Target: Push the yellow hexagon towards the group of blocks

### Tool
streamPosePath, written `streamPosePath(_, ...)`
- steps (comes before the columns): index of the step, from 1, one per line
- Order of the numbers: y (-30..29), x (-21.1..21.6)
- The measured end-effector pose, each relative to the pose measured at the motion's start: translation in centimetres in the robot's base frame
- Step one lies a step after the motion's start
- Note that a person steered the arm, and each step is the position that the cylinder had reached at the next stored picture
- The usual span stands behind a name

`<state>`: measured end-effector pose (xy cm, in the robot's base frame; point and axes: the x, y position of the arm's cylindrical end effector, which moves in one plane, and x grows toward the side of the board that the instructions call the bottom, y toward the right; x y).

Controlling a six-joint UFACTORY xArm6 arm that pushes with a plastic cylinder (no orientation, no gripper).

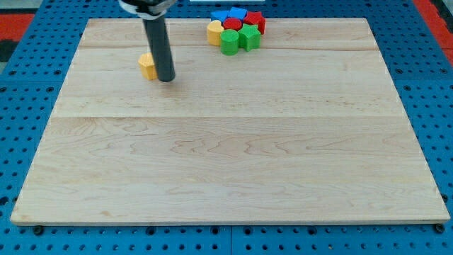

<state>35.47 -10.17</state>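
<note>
The lower half of the frame is showing me only the pale wooden board [233, 170], its grain running side to side, nothing lying on it down here. Farther up, in the upper left, my tip [166, 79] is resting on the board with the rod rising out of the top of the frame. I am carrying no claw at all, just this bare rod, so nothing is being held. The yellow hexagon [147, 66] is sitting just at the left of my tip, touching it or nearly so; the rod is hiding its right edge, so I cannot tell which.

I am judging this to be the start of the push: the hexagon is lying well apart from the group. My tip is standing on the wrong side, between hexagon and group. The next move is calling for rounding the block to its left side without knocking it, then pushing right and slightly up.

Farthest off, at the top centre, the group is clustering: a yellow block [214, 32], two green blocks [238, 40], red blocks [253, 20] and blue blocks [231, 14]. Around the board, a blue pegboard surface [28, 85] is showing.
</note>
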Motion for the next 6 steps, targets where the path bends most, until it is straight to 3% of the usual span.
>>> streamPosePath(1,-2.1,1.4)
streamPosePath(2,-7.7,1.7)
streamPosePath(3,-10.2,-0.4)
streamPosePath(6,-1.1,-3.2)
